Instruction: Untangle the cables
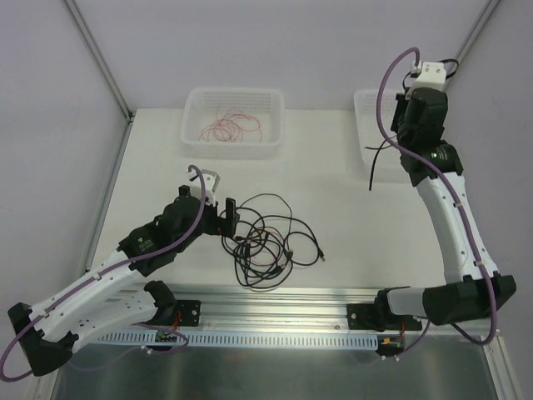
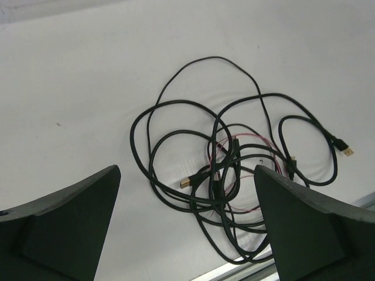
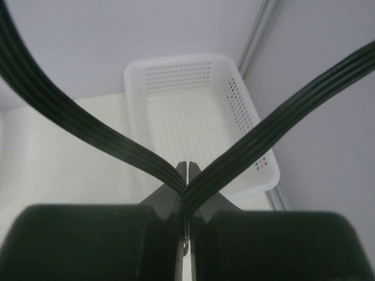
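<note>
A tangle of black cables [image 1: 266, 242] with fine red-pink wire threaded through it lies on the white table. In the left wrist view the tangle [image 2: 234, 170] shows gold-tipped plugs [image 2: 186, 182]. My left gripper [image 1: 223, 215] stands open just left of the tangle, its fingers [image 2: 76, 222] spread wide above it with nothing between them. My right gripper [image 1: 400, 137] is raised over the right basket [image 1: 366, 117] and shut on a black cable [image 3: 70, 114], whose strands fan out from its closed tips [image 3: 187, 167]. An end of that cable [image 1: 375, 171] hangs down.
A white mesh basket [image 1: 196, 137] at the back left holds a loose coil of red-pink wire [image 1: 231, 127]. An aluminium rail [image 1: 275, 296] runs along the table's near edge, close to the tangle. Frame posts stand at the back corners.
</note>
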Tool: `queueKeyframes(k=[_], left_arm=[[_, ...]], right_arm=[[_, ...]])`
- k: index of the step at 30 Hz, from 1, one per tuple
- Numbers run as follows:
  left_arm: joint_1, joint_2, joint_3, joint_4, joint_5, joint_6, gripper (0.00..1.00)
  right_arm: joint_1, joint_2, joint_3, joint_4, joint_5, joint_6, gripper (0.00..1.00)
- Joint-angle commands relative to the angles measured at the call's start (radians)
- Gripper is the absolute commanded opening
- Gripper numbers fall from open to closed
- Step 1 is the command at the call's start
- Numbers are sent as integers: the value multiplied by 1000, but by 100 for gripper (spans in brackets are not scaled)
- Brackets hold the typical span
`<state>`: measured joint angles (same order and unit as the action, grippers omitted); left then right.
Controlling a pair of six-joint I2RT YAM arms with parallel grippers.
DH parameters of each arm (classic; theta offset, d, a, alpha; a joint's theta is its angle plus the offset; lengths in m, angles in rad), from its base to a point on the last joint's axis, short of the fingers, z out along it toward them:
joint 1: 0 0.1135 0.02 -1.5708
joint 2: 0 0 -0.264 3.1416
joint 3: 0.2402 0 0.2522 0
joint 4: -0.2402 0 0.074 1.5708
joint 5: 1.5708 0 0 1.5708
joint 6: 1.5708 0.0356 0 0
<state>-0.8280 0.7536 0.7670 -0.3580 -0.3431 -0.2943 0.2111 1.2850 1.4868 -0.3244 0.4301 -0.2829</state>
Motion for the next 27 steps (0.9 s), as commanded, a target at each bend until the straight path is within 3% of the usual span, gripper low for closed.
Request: queueKeyframes(k=[1,6,13,16,17,20,23,25,27], left_arm=[[13,22,-1,13,1,12,99],[15,95,12,-2,3,23,99],[27,142,23,-4,9,38,99],[41,159,29,-6,19,40,99],[44,168,31,-6,23,38,99],[59,185,35,-6,50,34,99],[67,193,37,-6,76,24,99],[72,197,38,-6,99,15,99],[82,202,45,-6,122,0,99]], right_arm=[[-91,130,104,140,-8,-44,1],[-186,344,278,205,-106,-45,1],[-266,669,455,156,-186,48,3],[-294,767,469,130,-188,117,16],[-302,795,469,113,-195,134,28],[-315,797,422,114,-176,172,44],[-312,735,371,101,-148,220,58],[-302,657,319,87,-143,240,73],[-276,564,249,59,-139,263,78]])
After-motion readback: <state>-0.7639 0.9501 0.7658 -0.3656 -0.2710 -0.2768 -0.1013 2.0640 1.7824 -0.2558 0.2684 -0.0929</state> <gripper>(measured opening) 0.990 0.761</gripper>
